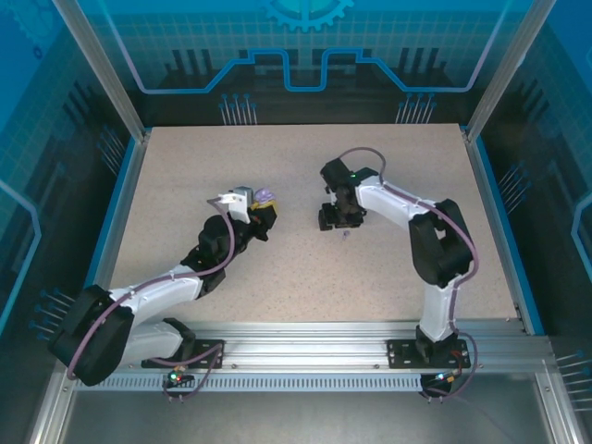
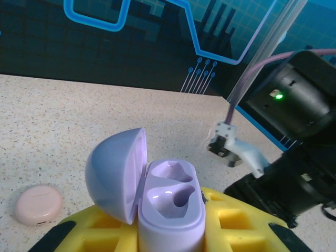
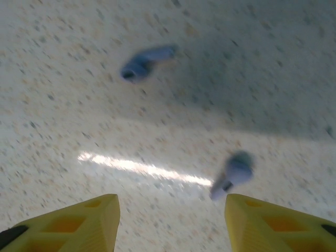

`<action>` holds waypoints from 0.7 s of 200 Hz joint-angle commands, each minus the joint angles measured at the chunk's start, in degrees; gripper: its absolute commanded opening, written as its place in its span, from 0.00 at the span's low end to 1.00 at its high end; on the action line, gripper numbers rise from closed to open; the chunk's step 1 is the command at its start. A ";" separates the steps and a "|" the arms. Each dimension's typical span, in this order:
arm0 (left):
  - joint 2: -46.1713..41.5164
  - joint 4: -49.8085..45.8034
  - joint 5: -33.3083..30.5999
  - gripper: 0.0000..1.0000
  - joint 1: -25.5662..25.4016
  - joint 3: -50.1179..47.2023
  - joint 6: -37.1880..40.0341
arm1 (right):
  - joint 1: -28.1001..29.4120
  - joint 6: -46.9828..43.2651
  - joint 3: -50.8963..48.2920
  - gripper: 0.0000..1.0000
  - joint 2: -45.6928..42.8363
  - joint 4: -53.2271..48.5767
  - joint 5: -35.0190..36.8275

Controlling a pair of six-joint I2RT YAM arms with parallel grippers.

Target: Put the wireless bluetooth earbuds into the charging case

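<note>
My left gripper (image 2: 170, 237) is shut on a lavender charging case (image 2: 170, 205), held upright between its yellow fingers. The case's lid (image 2: 115, 176) is swung open to the left and both sockets are empty. In the top view the case (image 1: 265, 196) sits at the left gripper's (image 1: 262, 213) tip, left of the table's centre. My right gripper (image 3: 172, 220) hangs open just above the table. One lavender earbud (image 3: 233, 173) lies just ahead of its right finger (image 3: 273, 223), and another lavender earbud (image 3: 144, 62) lies farther off. One bud (image 1: 346, 234) shows below the right gripper (image 1: 338, 220). The pink earbuds are out of view.
A closed pink case (image 2: 38, 204) lies on the speckled table (image 1: 305, 268) to the left of the held case. The right arm's wrist (image 2: 294, 105) is close on the held case's right. Blue rails (image 1: 499, 222) edge the table.
</note>
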 commanded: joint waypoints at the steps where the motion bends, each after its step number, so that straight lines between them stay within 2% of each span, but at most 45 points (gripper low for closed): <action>1: -0.41 3.60 -1.89 0.00 -0.43 -0.59 -2.03 | 0.04 -1.13 6.35 0.56 4.39 -1.95 1.67; 56: -1.40 -2.21 0.05 0.00 -0.45 0.95 -5.01 | -0.67 -3.34 22.07 0.56 16.67 -4.13 -3.05; 87: -1.69 -3.48 0.13 0.00 -0.41 0.99 -5.07 | -0.62 -3.18 27.29 0.56 20.80 -5.40 -5.70; 112: -1.67 -4.61 0.67 0.00 -0.40 1.55 -5.10 | -0.67 -3.10 27.93 0.56 21.19 -6.46 -6.48; 140: -1.44 -5.13 0.85 0.00 -0.48 1.97 -4.94 | -0.60 -2.73 23.22 0.55 19.35 -4.95 -6.50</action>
